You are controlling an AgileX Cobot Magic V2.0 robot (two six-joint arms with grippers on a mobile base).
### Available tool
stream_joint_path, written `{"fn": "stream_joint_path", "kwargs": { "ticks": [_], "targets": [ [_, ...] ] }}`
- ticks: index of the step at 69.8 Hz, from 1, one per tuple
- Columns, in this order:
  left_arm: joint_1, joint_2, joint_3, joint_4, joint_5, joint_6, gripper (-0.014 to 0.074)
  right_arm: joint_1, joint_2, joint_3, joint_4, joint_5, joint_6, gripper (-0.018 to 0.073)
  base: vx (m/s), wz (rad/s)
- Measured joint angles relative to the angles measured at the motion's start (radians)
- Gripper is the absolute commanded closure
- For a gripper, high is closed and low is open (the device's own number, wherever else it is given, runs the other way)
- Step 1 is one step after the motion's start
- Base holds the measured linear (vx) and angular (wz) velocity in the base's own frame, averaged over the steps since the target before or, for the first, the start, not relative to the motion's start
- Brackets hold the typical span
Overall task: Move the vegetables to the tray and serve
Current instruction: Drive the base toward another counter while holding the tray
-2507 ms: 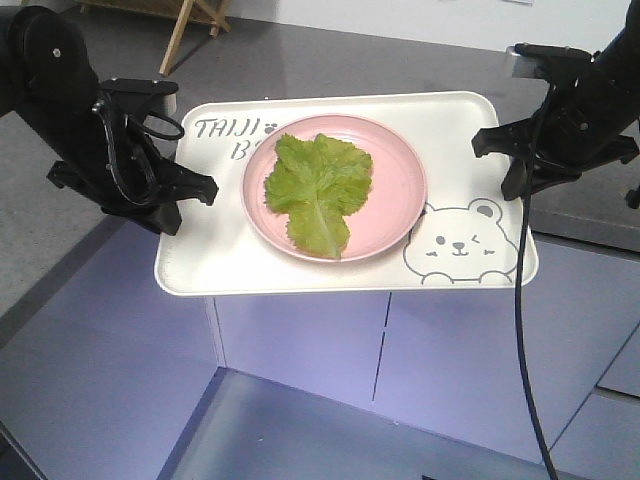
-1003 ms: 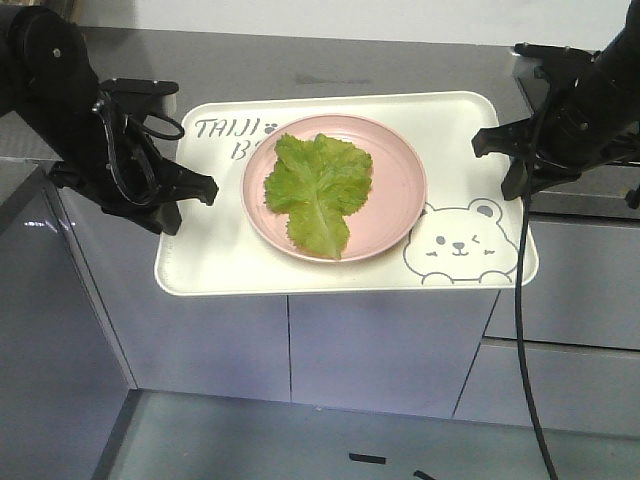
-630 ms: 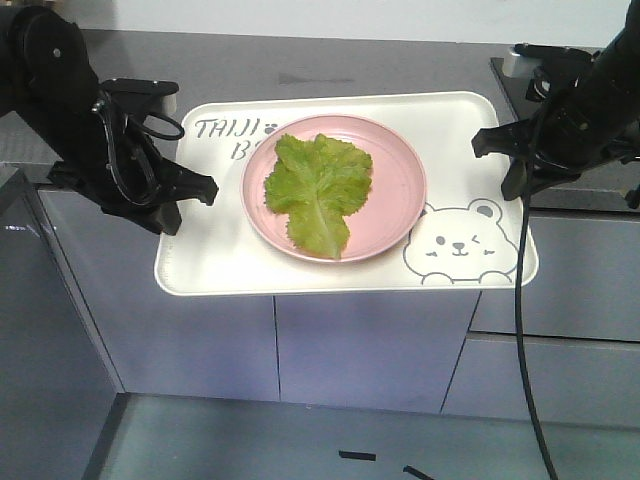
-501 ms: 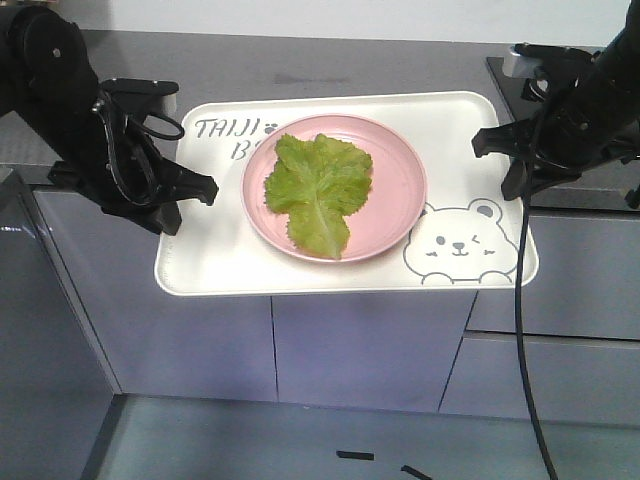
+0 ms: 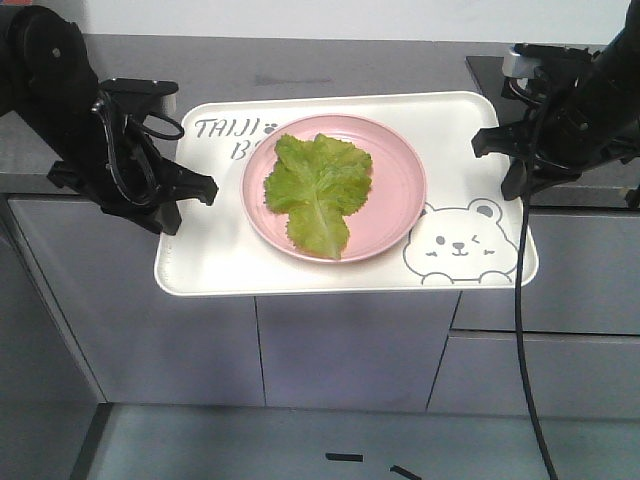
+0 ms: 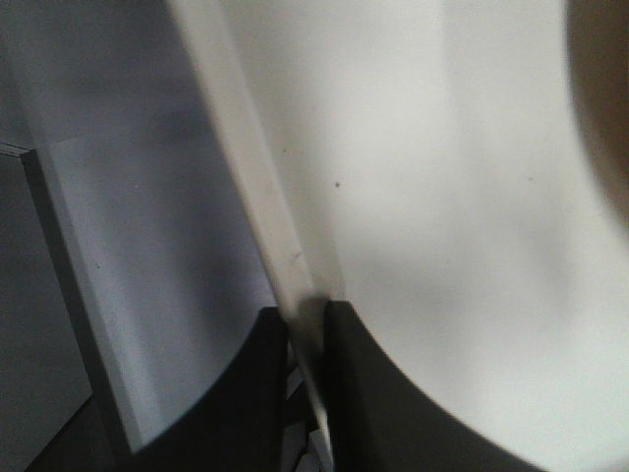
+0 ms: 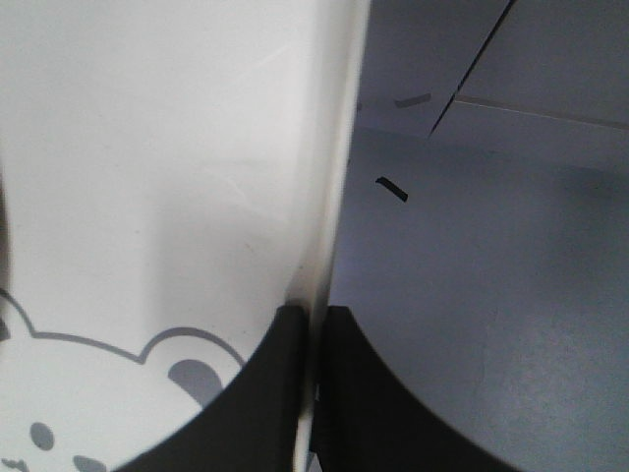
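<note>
The green lettuce leaf, the vegetables, lies flat on a round pink plate. The plate rests on the cream tray with grey lettering and a winking bear. Both arms hold the tray in the air, level, in front of grey cabinets. My left gripper is shut on the tray's left rim, its two dark fingers pinching the edge. My right gripper is shut on the tray's right rim, clamping it beside the bear's ear.
A grey countertop runs behind the tray, with grey cabinet fronts and drawers below it. A black cable hangs from the right arm. Grey floor with dark marks lies beneath.
The tray, plate, leaf and both grippers keep the same place in view. The cabinets and counter behind have slid leftward, so the whole robot has moved relative to them.
</note>
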Motion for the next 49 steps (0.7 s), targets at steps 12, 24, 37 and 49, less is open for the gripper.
{"fn": "stream_joint_path", "kwargs": {
  "ticks": [12,24,37,49],
  "targets": [
    [-0.001,0.0,0.0,-0.002,0.0,0.0,0.0602,0.0,0.0,0.0,0.0,0.0,0.0,0.0569,0.03,-0.09],
    [-0.001,0.0,0.0,-0.002,0.0,0.0,0.0602,0.0,0.0,0.0,-0.001,0.0,0.0,0.0569,0.03,0.0],
    [-0.001,0.0,0.0,-0.001,0.0,0.0,0.0602,0.0,0.0,0.0,0.0,0.0,0.0,0.0569,0.01,0.04],
    [-0.001,0.0,0.0,-0.001,0.0,0.0,0.0602,0.0,0.0,0.0,0.0,0.0,0.0,0.0569,0.01,-0.03]
  ]
}}
